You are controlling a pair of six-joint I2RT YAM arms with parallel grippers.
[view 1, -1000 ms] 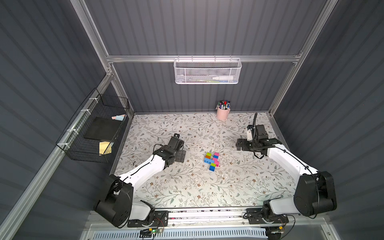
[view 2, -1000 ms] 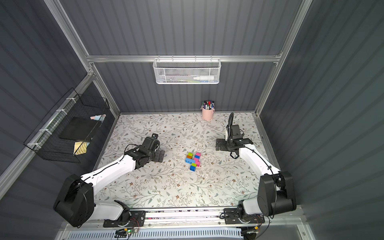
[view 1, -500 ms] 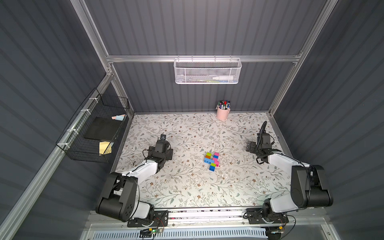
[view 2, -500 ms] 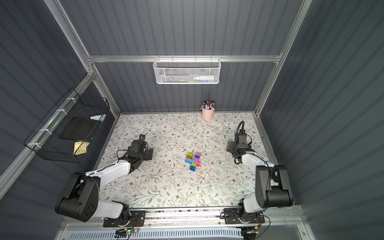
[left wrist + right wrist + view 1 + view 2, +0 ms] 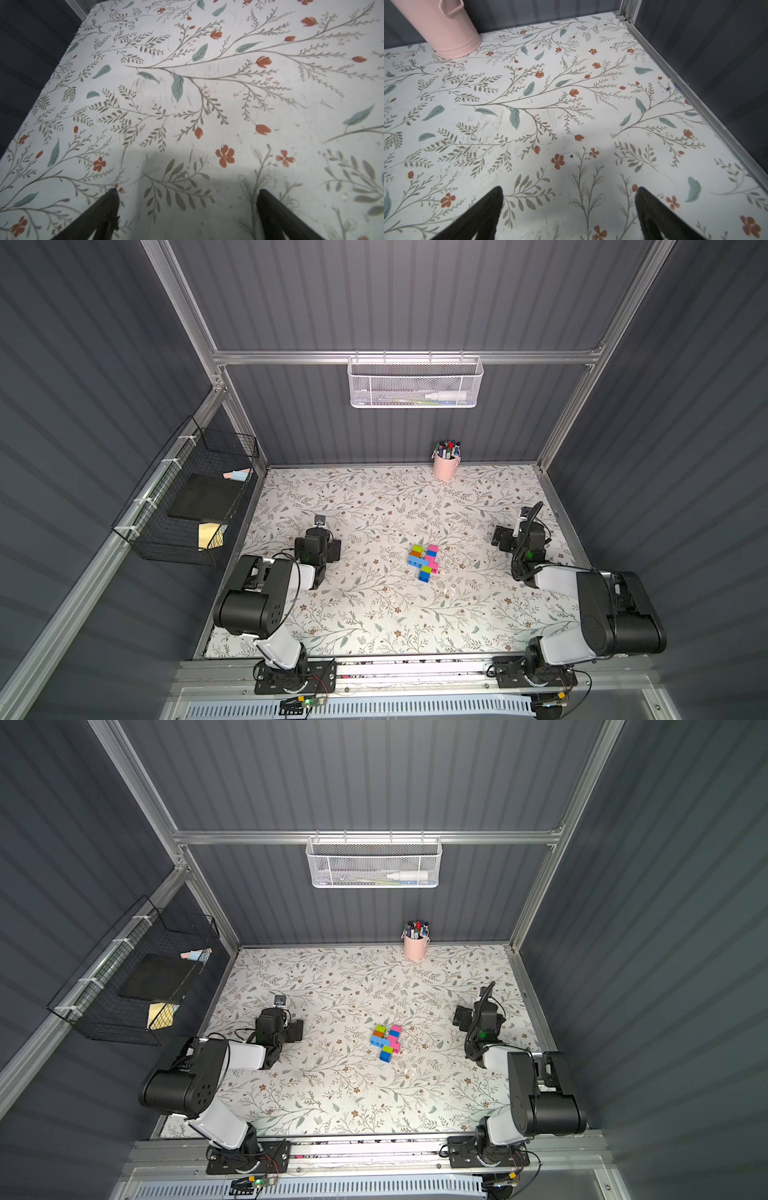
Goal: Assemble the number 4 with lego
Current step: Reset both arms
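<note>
Both arms are now tucked back at their sides versus a second ago, left fingers (image 5: 104, 214) and right fingers (image 5: 483, 212) wide and empty, and the 4 (image 5: 424, 562) sits alone mid-tabletop (image 5: 374, 506), so it looks done to me.

Grey ribbed walls (image 5: 415, 302); aluminium frame (image 5: 407, 357); floral tabletop (image 5: 374, 614); white mesh basket (image 5: 415, 383)

the left claw (image 5: 187, 193) gapes wide and empty over the floral tabletop (image 5: 207, 93) beside a dark wall (image 5: 31, 52).
</note>
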